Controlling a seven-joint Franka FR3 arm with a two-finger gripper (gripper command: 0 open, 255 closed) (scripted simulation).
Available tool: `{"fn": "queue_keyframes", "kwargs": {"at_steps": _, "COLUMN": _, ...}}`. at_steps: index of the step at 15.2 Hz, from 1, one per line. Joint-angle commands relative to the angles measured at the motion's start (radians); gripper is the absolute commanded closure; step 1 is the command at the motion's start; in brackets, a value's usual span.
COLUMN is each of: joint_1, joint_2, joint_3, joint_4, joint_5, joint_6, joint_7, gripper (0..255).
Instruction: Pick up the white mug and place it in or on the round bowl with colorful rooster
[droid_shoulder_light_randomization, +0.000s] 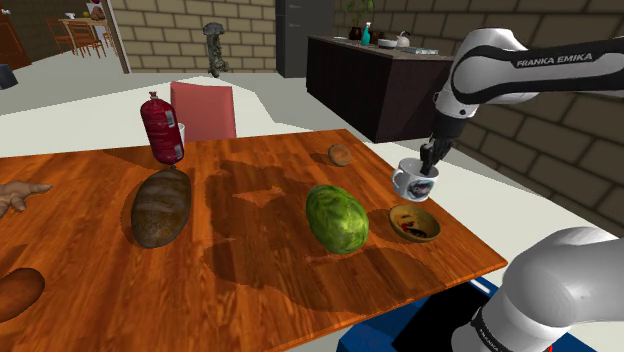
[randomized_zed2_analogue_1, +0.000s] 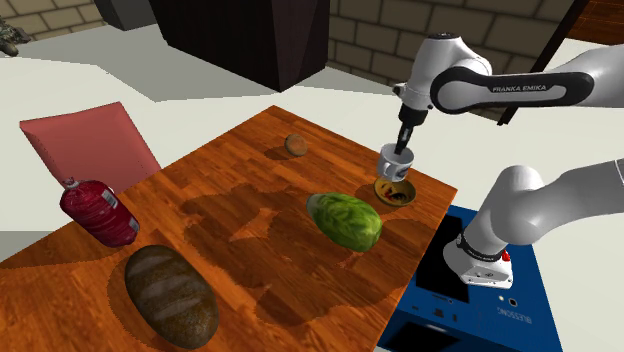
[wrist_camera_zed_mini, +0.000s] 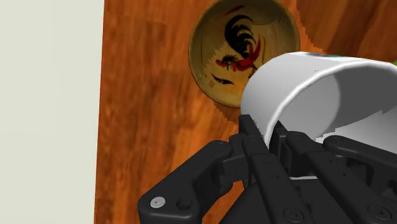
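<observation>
Our gripper (droid_shoulder_light_randomization: 428, 165) is clenched on the rim of the white mug (droid_shoulder_light_randomization: 410, 183). In the wrist view one finger sits inside the mouth and the other against the outer wall. We see the mug hanging off the tabletop (droid_shoulder_light_randomization: 250, 275), tilted rather than upright, with air beneath it.

The rooster bowl (droid_shoulder_light_randomization: 414, 223) rests near the tabletop's corner beside the stand, close to the edge, and nothing lies in it.

What the next move turns on, as we read it, is the offset between the two. The mug hangs above the bowl but not squarely over it. From the wrist camera the bowl lies ahead of the fingertips, and the mug's wall covers only part of its rim. We judge that a short shift toward that corner and then a descent would bring the mug into the bowl. Because the mug is tilted, it could well settle on its side.
</observation>
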Motion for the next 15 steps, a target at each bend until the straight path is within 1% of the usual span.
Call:
{"fn": "queue_keyframes", "kwargs": {"at_steps": 1, "joint_1": -0.021, "joint_2": -0.077, "joint_3": -0.017, "joint_4": -0.044, "joint_5": -0.02, "joint_6": -0.034, "joint_7": -0.023, "gripper": 255}}
{"fn": "queue_keyframes", "kwargs": {"at_steps": 15, "joint_1": -0.028, "joint_2": -0.035, "joint_3": -0.038, "joint_4": -0.209, "joint_5": -0.035, "joint_6": 0.173, "joint_7": -0.032, "gripper": 255}}
